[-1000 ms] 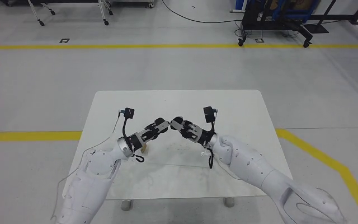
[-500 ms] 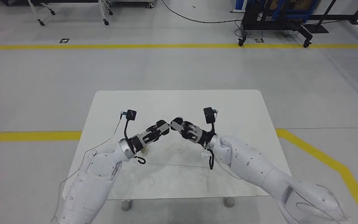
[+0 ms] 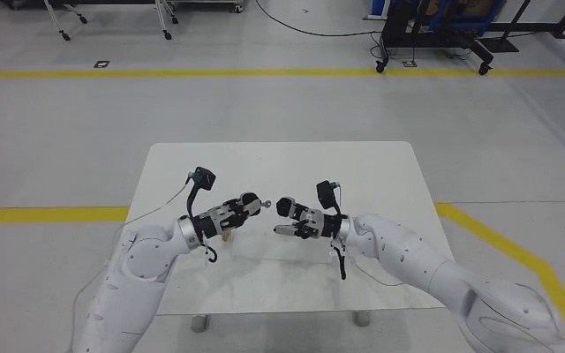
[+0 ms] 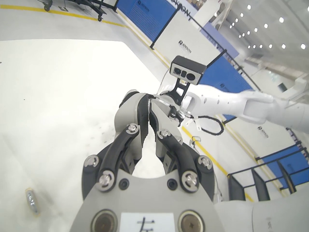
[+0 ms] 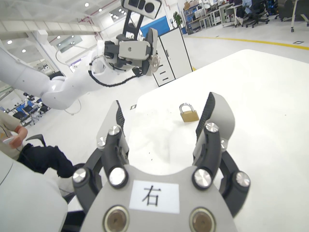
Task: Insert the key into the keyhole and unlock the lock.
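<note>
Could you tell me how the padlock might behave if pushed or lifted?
The padlock has flat sides and rests on the table, so it would likely slide, not roll. Its brass-coloured body looks solid, probably heavy for its size. Being metal, it seems rigid.

The white worktop (image 3: pixel 371 168) stands on a pale grey floor (image 3: pixel 265 115) crossed by yellow lines (image 3: pixel 265 72), with a black wheeled stand (image 3: pixel 433 46) beyond its far right corner. Blue partition panels (image 4: pixel 142 8) and a white drawer cabinet (image 5: pixel 173 56) stand in the room behind.
</note>
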